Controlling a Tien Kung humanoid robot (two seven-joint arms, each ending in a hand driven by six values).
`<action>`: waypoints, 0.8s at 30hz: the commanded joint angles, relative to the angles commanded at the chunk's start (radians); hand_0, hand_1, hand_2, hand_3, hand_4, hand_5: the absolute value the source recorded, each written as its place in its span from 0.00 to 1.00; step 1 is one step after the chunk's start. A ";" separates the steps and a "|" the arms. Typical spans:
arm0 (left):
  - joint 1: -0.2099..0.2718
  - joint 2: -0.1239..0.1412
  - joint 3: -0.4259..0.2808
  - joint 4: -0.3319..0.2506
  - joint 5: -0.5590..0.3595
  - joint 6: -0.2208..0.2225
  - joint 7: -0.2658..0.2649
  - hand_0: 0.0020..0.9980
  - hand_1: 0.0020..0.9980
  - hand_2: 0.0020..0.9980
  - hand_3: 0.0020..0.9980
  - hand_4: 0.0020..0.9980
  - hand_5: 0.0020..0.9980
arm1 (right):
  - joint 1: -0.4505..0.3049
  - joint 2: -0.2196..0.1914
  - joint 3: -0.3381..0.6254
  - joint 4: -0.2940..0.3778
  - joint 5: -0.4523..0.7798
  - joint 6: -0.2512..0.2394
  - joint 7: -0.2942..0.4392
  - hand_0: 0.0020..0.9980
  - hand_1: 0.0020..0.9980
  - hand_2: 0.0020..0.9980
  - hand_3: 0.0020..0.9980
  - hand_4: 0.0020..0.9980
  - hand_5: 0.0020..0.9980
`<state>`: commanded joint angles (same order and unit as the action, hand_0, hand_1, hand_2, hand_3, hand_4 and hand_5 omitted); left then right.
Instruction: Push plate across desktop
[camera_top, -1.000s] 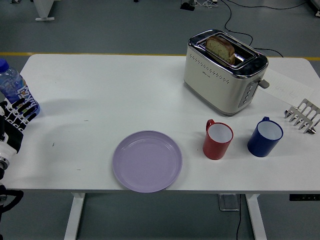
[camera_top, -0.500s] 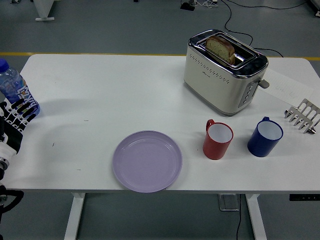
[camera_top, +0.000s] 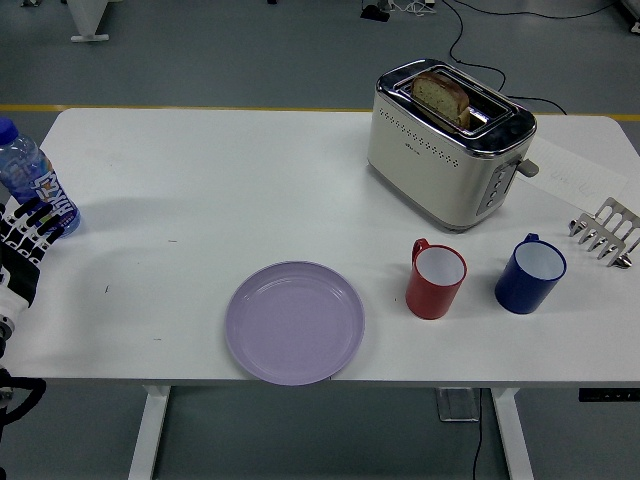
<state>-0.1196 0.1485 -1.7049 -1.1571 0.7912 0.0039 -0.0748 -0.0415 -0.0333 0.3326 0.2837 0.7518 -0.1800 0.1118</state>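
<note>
Your left hand sits at the table's left edge, fingers spread and empty, touching the bottle; the plate lies well to their right, untouched

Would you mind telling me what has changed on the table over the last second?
Only the left hand moved, drifting slightly left toward the picture's edge beside the water bottle. It holds nothing. The purple plate, mugs and toaster stayed put.

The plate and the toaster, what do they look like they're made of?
The plate looks like matte lilac plastic, perhaps melamine: flat colour, hardly any glare. The toaster seems cream-painted metal with polished chrome trim, which reflects brightly along its top edge.
</note>
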 joint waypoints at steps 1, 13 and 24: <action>0.000 0.000 -0.001 0.000 -0.002 0.001 0.000 0.75 0.73 0.70 0.66 0.52 1.00 | 0.000 0.000 0.001 0.000 -0.001 0.000 0.000 0.60 0.53 0.64 0.65 0.40 0.59; -0.003 0.000 -0.001 0.005 -0.002 0.003 0.000 0.75 0.73 0.70 0.66 0.53 1.00 | 0.002 0.000 0.010 -0.001 -0.014 -0.001 -0.006 0.60 0.53 0.64 0.65 0.40 0.59; -0.005 0.000 -0.003 0.009 -0.002 0.002 0.001 0.75 0.73 0.70 0.66 0.53 1.00 | 0.004 0.000 0.011 -0.001 -0.019 -0.001 -0.007 0.60 0.53 0.64 0.65 0.40 0.59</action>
<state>-0.1244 0.1487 -1.7076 -1.1485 0.7896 0.0057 -0.0737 -0.0380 -0.0337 0.3436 0.2831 0.7332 -0.1807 0.1045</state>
